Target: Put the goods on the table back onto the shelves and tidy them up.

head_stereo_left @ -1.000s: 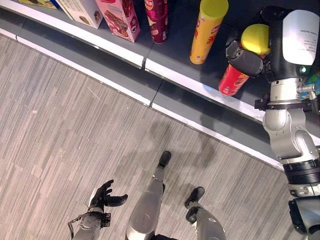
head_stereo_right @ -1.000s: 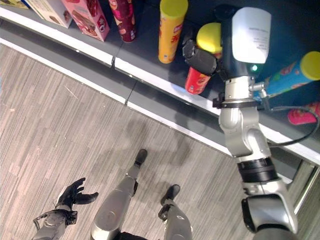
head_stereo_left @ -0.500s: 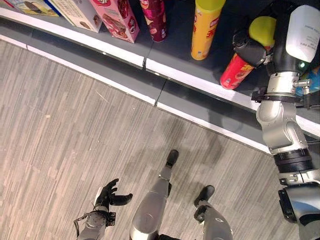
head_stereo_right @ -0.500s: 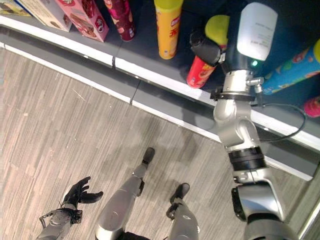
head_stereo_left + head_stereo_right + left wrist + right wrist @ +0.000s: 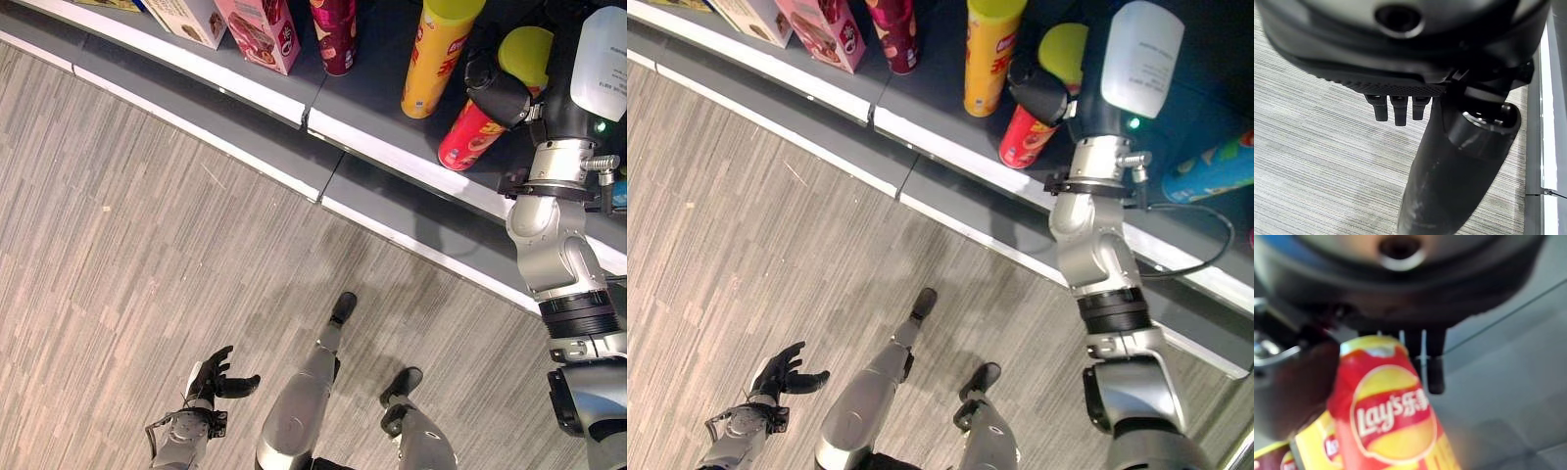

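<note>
Grey wood-grain floor (image 5: pixel 147 225) meets a dark shelf (image 5: pixel 382 93) where the right robot hand (image 5: pixel 500 88) grasps a tilted red can (image 5: pixel 470 137), while the left robot hand (image 5: pixel 211 377) hangs relaxed.

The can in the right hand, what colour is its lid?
Yellow: the can in the right hand has a red body and yellow lid, clearest in the left eye view.

Floor (image 5: pixel 147 245): grey plank flooring with fine streaked grain, boards laid on the diagonal. One small pale speck (image 5: pixel 106 208) near its left edge; short light scratch (image 5: pixel 214 174) beyond it.
</note>
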`<state>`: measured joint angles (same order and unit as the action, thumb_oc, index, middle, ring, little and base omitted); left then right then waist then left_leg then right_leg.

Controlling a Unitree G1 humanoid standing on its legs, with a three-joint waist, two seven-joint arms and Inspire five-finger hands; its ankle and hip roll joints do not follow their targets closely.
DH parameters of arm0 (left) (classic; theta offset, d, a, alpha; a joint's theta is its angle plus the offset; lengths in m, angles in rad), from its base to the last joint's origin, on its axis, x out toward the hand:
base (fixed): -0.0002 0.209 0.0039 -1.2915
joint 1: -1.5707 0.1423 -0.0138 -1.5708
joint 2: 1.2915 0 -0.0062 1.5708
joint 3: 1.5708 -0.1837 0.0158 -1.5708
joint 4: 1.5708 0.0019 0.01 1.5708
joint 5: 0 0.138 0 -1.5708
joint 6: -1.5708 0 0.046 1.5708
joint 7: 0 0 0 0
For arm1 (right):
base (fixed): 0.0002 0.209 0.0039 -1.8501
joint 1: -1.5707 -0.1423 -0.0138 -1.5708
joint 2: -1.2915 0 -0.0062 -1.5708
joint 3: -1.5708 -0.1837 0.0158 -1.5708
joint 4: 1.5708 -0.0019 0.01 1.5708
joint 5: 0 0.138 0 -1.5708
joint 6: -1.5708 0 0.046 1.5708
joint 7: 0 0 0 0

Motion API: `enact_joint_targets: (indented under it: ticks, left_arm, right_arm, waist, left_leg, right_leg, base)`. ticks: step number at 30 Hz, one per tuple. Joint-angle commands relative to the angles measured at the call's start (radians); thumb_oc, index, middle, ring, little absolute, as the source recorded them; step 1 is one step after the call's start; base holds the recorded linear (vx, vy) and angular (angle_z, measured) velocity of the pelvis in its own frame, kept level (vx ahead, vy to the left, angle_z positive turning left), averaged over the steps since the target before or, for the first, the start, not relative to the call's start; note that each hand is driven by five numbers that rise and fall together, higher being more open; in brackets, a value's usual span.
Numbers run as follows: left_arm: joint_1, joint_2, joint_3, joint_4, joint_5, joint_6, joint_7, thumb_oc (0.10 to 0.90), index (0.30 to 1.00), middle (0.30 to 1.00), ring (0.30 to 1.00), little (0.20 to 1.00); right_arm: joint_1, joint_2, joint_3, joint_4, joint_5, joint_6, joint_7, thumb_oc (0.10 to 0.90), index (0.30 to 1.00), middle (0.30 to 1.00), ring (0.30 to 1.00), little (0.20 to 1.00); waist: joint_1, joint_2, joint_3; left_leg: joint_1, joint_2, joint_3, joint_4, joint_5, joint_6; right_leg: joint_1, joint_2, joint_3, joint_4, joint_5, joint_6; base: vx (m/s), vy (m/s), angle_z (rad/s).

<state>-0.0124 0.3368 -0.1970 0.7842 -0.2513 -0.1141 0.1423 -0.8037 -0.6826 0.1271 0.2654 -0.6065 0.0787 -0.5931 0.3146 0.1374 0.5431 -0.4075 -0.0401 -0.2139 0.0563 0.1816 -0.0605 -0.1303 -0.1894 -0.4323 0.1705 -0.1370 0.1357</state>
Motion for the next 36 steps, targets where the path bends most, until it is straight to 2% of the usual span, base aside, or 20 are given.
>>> enact_joint_targets:
  ticks: [1, 14, 29, 30, 31, 36]
  left_arm:
    - [0.033, 0.033, -0.038, 0.018, 0.014, -0.027, 0.028, 0.8, 0.9, 0.9, 0.9, 0.9]
    - [0.017, 0.032, -0.047, 0.038, 0.019, -0.03, 0.027, 0.8, 0.9, 0.9, 0.9, 0.9]
    - [0.002, 0.035, -0.048, 0.063, 0.025, -0.028, 0.032, 0.8, 0.9, 0.9, 0.9, 0.9]
    - [0.002, 0.035, -0.047, 0.063, 0.025, -0.028, 0.032, 0.8, 0.9, 0.9, 0.9, 0.9]
    - [0.0, 0.033, -0.049, 0.064, 0.024, -0.027, 0.032, 0.8, 0.9, 0.9, 0.9, 0.9]
    - [-0.001, 0.03, -0.046, 0.068, 0.021, -0.026, 0.035, 0.8, 0.9, 0.9, 0.9, 0.9]
  right_arm:
    - [-0.096, -0.139, 0.008, -0.087, -0.012, -0.031, -0.093, 0.4, 0.3, 0.3, 0.3, 0.3]
    - [-0.155, -0.181, 0.042, 0.001, -0.001, -0.013, -0.107, 0.4, 0.3, 0.3, 0.3, 0.3]
    - [-0.175, -0.183, 0.063, 0.024, 0.009, -0.011, -0.115, 0.4, 0.3, 0.3, 0.3, 0.3]
    - [-0.175, -0.183, 0.064, 0.024, 0.009, -0.011, -0.115, 0.502, 0.453, 0.453, 0.453, 0.453]
    - [-0.172, -0.176, 0.061, 0.02, 0.01, -0.01, -0.118, 0.8, 0.9, 0.9, 0.9, 0.9]
    - [-0.172, -0.171, 0.069, 0.018, 0.013, -0.011, -0.115, 0.8, 0.9, 0.9, 0.9, 0.9]
  waist:
    - [-0.007, 0.028, -0.048]
    - [0.0, 0.044, -0.055]
    - [-0.004, 0.051, -0.054]
    - [-0.004, 0.051, -0.054]
    - [-0.005, 0.053, -0.055]
    - [-0.01, 0.053, -0.055]
  left_leg:
    - [-0.022, 0.055, -0.043, 0.072, -0.14, -0.043]
    - [-0.026, 0.044, -0.048, 0.064, -0.137, -0.043]
    - [-0.029, 0.042, -0.052, 0.066, -0.14, -0.043]
    - [-0.029, 0.042, -0.052, 0.066, -0.14, -0.043]
    - [-0.028, 0.041, -0.052, 0.064, -0.141, -0.043]
    - [-0.024, 0.041, -0.051, 0.064, -0.141, -0.041]
  right_leg:
    - [-0.052, -0.085, 0.012, 0.068, -0.026, 0.029]
    - [-0.059, -0.095, 0.008, 0.077, -0.03, 0.03]
    - [-0.065, -0.096, 0.008, 0.086, -0.034, 0.03]
    - [-0.065, -0.096, 0.008, 0.086, -0.034, 0.03]
    - [-0.065, -0.096, 0.008, 0.085, -0.033, 0.029]
    - [-0.066, -0.099, 0.013, 0.084, -0.031, 0.03]
  base:
    - [0.01, 0.004, 0.05]
    - [0.0, 0.004, 0.02]
    - [0.0, -0.002, 0.01]
    - [0.0, 0.0, 0.0]
    - [0.0, 0.0, 0.0]
    - [0.0, 0.0, 0.0]
